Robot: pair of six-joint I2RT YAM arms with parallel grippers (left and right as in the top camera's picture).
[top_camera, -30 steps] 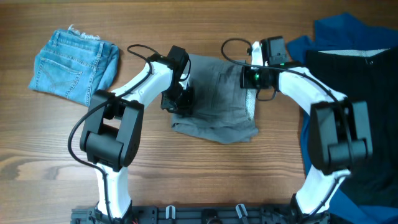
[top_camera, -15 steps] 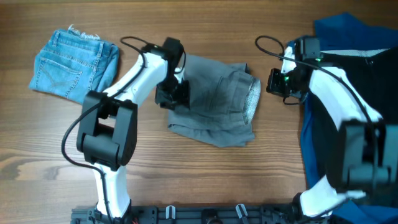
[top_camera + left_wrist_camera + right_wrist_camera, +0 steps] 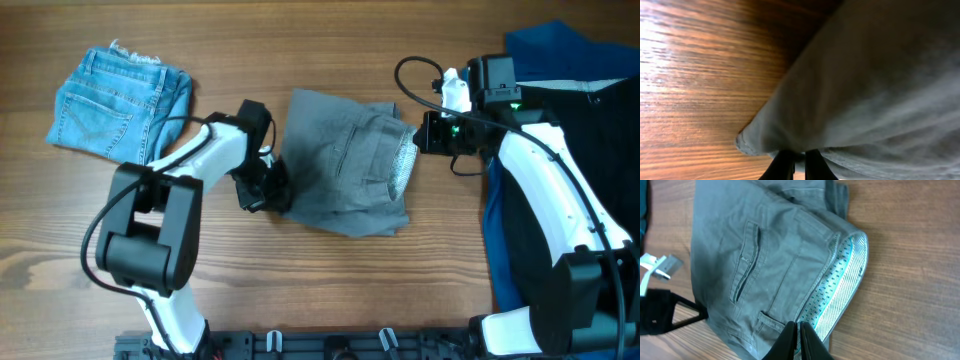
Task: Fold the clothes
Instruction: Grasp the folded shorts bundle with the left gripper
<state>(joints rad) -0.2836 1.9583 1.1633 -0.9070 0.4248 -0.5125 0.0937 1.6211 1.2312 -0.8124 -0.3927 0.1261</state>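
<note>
Two arms flank the grey shorts (image 3: 345, 160) lying mid-way across the surface (image 3: 320, 290), waistband toward your right fingers (image 3: 790, 341), pressed together just beside it, while your left fingers (image 3: 784, 165), nearly closed, touch the opposite edge; whether they pinch cloth, you cannot tell.

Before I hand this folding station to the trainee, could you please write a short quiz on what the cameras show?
1. True or false: the denim shorts lie apart from the grey shorts.
2. The left claw is at which side of the grey shorts? A: the waistband side. B: the side opposite the waistband. C: nowhere near them.
3. Which pale, patterned part of the grey shorts lies toward the right claw?
Key: 1 true; 2 B; 3 the waistband lining.
</note>
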